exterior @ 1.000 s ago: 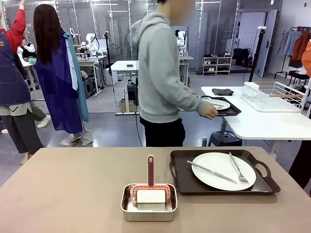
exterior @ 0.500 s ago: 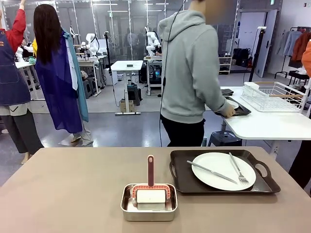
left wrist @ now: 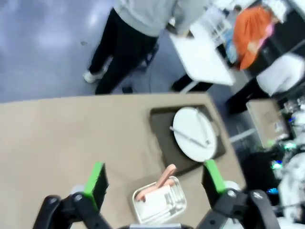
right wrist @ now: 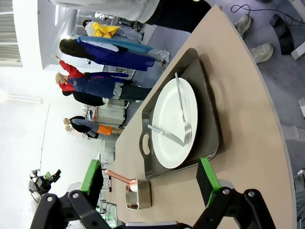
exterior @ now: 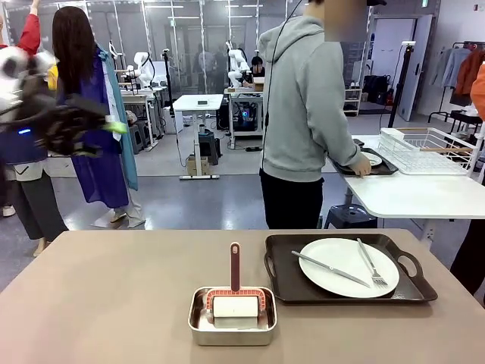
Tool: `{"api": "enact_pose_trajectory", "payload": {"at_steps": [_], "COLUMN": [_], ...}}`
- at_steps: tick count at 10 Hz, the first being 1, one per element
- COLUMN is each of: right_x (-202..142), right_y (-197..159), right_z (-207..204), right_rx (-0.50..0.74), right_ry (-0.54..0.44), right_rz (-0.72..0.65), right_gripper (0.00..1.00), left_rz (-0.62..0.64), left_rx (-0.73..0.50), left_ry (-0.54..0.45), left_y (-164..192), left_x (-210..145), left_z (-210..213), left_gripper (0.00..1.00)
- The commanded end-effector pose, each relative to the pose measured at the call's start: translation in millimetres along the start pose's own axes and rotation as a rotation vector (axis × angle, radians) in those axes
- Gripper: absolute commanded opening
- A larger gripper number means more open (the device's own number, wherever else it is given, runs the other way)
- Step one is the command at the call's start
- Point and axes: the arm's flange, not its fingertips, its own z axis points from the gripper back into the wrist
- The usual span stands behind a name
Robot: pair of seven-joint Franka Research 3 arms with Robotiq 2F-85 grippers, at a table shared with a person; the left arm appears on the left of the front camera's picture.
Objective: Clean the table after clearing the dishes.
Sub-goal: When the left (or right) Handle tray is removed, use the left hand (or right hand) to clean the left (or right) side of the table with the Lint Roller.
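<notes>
Brown desk [exterior: 114, 288] carries one tray [exterior: 288, 284] with its plate [exterior: 345, 258] at the right side; the other tray [exterior: 379, 168] is on the far white table [exterior: 409, 197] under the person's hand [exterior: 362, 171]. Left claw [left wrist: 155, 172] and right claw [right wrist: 148, 167] hang released — holding nothing. Best let that near tray be cleared first, then pinch the roller [exterior: 235, 307] squarely by its upright handle [exterior: 235, 265].

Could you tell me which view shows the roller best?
The front view: the roller sits close and sharp in its tin. The left wrist view shows it blurred; the right wrist view, small and edge-on.
</notes>
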Motion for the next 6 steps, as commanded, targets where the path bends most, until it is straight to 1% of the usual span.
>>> {"api": "enact_pose_trajectory", "payload": {"at_steps": [1, 2, 3, 4, 6], "right_x": [-0.1, -0.1, -0.1, -0.1, -0.1], "right_y": [2.0, 2.0, 2.0, 2.0, 2.0], "right_z": [1.9, 1.9, 1.9, 1.9, 1.9], "right_rx": [0.012, 0.012, 0.012, 0.012, 0.012], "right_ry": [-0.005, -0.005, -0.005, -0.005, -0.005], "right_rz": [0.001, 0.001, 0.001, 0.001, 0.001], "right_gripper": [1.00, 1.00, 1.00, 1.00, 1.00], "left_rz": [-0.107, -0.180, -0.292, -0.378, -0.610], "left_rx": [0.095, 0.108, 0.119, 0.110, 0.125], "left_ry": [0.126, 0.174, 0.226, 0.272, 0.380], "left_y": [-16.6, -41.7, -62.5, -77.6, -95.8], "left_x": [38.3, 46.3, 50.5, 49.6, 30.6], "left_z": [-48.7, -75.9, -103.0, -122.3, -160.5], "left_gripper": [1.00, 1.00, 1.00, 1.00, 1.00]}}
